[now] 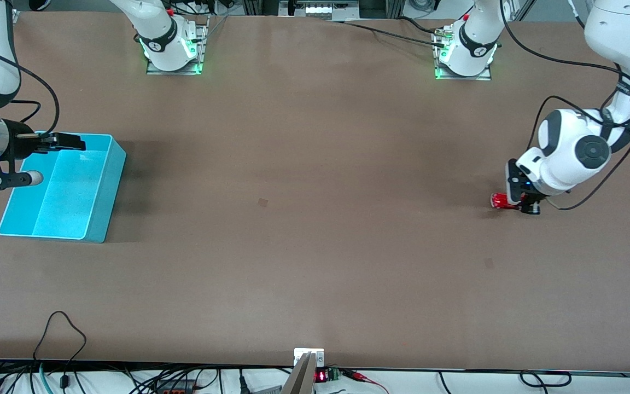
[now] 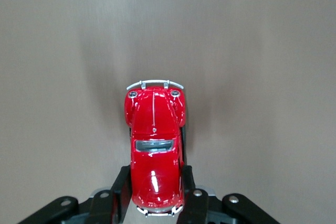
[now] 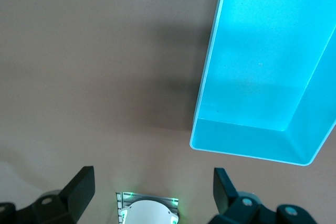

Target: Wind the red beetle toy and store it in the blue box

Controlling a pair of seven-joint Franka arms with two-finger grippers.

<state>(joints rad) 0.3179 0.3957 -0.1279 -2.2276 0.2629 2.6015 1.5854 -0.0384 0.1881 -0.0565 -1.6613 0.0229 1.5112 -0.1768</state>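
At the right arm's end of the table you have the blue box (image 1: pixel 82 189), standing open side up. Your right gripper (image 1: pixel 55 143) hangs over the rim of the box that lies farther from the front camera, jaws spread wide with nothing between them. Toward the left arm's end, your left gripper (image 1: pixel 523 203) is down at the tabletop, its fingers (image 2: pixel 122 186) pinching the red beetle toy (image 2: pixel 154 150) by the sides of its rear half.

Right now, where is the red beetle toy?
The red beetle toy sits on the table at the left arm's end, between the jaws of the left gripper, with the blue box at the right arm's end.
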